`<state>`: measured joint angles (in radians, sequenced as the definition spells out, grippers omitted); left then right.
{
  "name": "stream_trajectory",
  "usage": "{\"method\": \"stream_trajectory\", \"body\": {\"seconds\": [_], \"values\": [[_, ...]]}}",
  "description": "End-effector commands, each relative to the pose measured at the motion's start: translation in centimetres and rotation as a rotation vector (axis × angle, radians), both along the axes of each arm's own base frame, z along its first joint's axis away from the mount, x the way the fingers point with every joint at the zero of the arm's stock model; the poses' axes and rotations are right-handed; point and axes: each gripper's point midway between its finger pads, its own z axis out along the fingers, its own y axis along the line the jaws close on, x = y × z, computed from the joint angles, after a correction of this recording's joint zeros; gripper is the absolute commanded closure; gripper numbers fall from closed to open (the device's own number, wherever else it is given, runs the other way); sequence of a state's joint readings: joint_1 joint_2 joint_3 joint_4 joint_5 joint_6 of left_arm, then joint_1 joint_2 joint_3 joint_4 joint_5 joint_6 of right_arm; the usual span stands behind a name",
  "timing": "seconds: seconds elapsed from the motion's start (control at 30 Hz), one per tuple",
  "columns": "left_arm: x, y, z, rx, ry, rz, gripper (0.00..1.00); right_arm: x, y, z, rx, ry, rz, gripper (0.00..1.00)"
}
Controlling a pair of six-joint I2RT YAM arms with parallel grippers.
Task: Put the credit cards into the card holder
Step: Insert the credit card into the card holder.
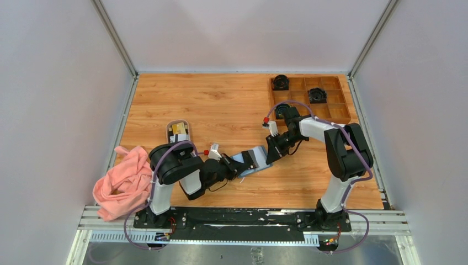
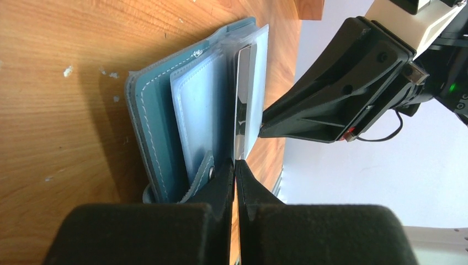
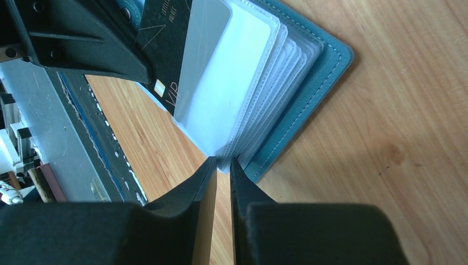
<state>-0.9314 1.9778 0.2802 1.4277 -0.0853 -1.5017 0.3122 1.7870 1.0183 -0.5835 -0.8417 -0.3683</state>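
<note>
A wooden tray (image 1: 346,105) sits at 1 o'clock from the card holder (image 1: 249,161), a white dish (image 1: 169,128) at 10 and a pink cloth (image 1: 124,182) at 8. The teal holder lies open mid-table with its clear pockets fanned. The left gripper (image 2: 235,165) clamps a black credit card (image 3: 165,49) that is partly inside a pocket. The right gripper (image 3: 222,163) has narrow jaws at a pocket corner; I cannot tell whether it grips.

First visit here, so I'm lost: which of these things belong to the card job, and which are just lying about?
Job: card holder, black card in left gripper, yellowish cards in white dish.
Lying about: pink cloth, wooden tray.
</note>
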Motion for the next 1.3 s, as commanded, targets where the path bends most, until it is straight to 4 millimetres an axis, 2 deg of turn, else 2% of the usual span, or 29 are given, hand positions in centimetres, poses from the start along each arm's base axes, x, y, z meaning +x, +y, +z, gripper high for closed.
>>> {"method": "stream_trajectory", "body": {"seconds": [0.0, 0.17, 0.43, 0.57, 0.8, 0.97, 1.27], "values": [[0.6, 0.7, -1.6, 0.08, -0.022, 0.024, 1.0, -0.9, 0.4, -0.4, -0.011, 0.046, 0.02, 0.84], [0.5, 0.1, -1.7, 0.067, -0.011, 0.015, 1.0, -1.0, 0.6, -0.3, -0.003, 0.056, 0.018, 0.85], [-0.6, -2.6, -1.5, 0.018, 0.024, -0.035, 0.99, -1.2, 1.3, 0.4, 0.031, 0.071, 0.001, 0.84], [-0.9, -2.5, -1.7, 0.032, 0.039, -0.041, 0.88, -1.1, 1.2, 0.4, 0.028, 0.067, 0.002, 0.84], [-0.8, -1.2, -1.6, 0.086, 0.036, -0.037, 0.59, -0.8, 1.0, 0.6, 0.017, 0.036, 0.005, 0.83], [-0.8, -0.6, -1.5, 0.155, 0.028, -0.051, 0.55, -0.7, 0.9, 0.7, 0.01, 0.019, 0.008, 0.83], [-1.1, 0.0, -2.7, 0.273, 0.043, -0.077, 0.52, -0.5, 0.8, 0.7, 0.004, 0.002, 0.014, 0.83]]}}
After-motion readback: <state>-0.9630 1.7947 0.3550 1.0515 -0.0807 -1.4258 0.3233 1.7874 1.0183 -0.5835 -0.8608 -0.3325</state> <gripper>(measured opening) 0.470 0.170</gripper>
